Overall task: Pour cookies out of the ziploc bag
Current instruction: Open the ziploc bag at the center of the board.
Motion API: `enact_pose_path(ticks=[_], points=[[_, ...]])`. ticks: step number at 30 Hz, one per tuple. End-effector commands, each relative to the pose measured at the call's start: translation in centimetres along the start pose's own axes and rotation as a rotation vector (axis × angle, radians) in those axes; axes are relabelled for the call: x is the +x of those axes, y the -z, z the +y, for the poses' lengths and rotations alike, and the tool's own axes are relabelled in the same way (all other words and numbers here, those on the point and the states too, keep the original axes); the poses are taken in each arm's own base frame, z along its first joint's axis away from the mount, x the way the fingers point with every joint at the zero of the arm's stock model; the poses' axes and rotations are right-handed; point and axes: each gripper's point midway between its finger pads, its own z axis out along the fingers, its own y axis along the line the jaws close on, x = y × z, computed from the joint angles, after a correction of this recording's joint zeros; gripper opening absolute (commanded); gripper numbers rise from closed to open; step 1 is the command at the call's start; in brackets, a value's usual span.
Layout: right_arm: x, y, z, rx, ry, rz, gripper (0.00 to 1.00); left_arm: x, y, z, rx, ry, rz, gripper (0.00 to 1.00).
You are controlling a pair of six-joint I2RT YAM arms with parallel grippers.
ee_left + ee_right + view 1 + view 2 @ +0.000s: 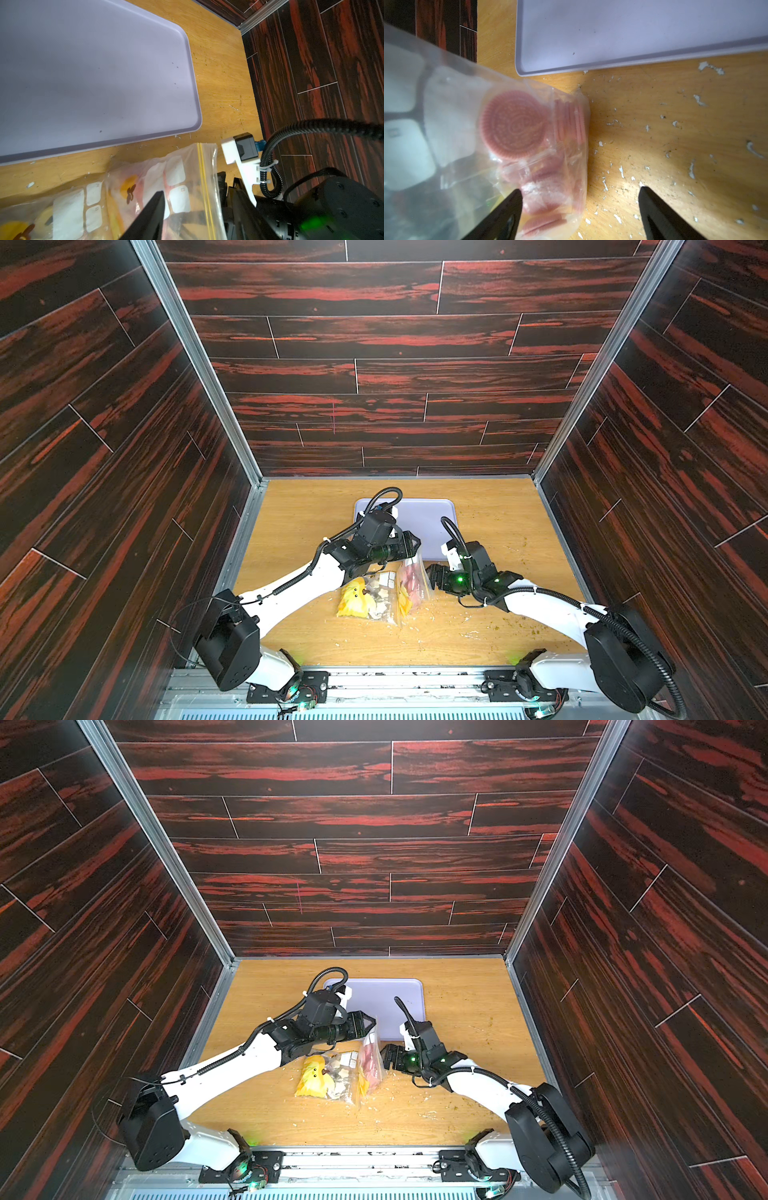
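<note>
The left arm (291, 593) stretches forward from its base. Its wrist is turned so the left gripper (415, 546) points sideways, raised off the table (675, 124). The ziploc bag (415, 585) stands upright just under that gripper's tip. Only one finger (153, 212) shows against the plastic, so I cannot tell whether it pinches the bag. The pink cookies (512, 124) sit low inside the bag, below the left gripper and beside the right gripper (579, 190). The right gripper is spread wide and holds nothing, one fingertip at the bag's side. The right arm (540, 605) comes in low, elbow bent outward.
</note>
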Motion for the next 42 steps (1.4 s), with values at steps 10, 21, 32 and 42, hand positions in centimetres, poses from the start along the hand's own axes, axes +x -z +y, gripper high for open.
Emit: enact_pose_path(ticks=[10,21,32,42], points=[[0.2,-0.6,0.2,0.011,-0.004,0.017,0.9,-0.2,-0.5,1.1,-0.025,0.009,-0.007,0.54],[0.2,-0.7,0.3,0.01,-0.007,0.02,0.9,0.7,-0.7,0.9,0.02,0.034,0.036,0.51],[0.8,-0.5,1.7,0.022,0.042,0.037,0.89,0.8,0.6,0.5,0.017,0.018,0.048,0.5],[1.3,0.0,1.7,0.048,0.053,0.042,0.89,0.0,2.7,0.5,-0.004,-0.017,0.036,0.54]])
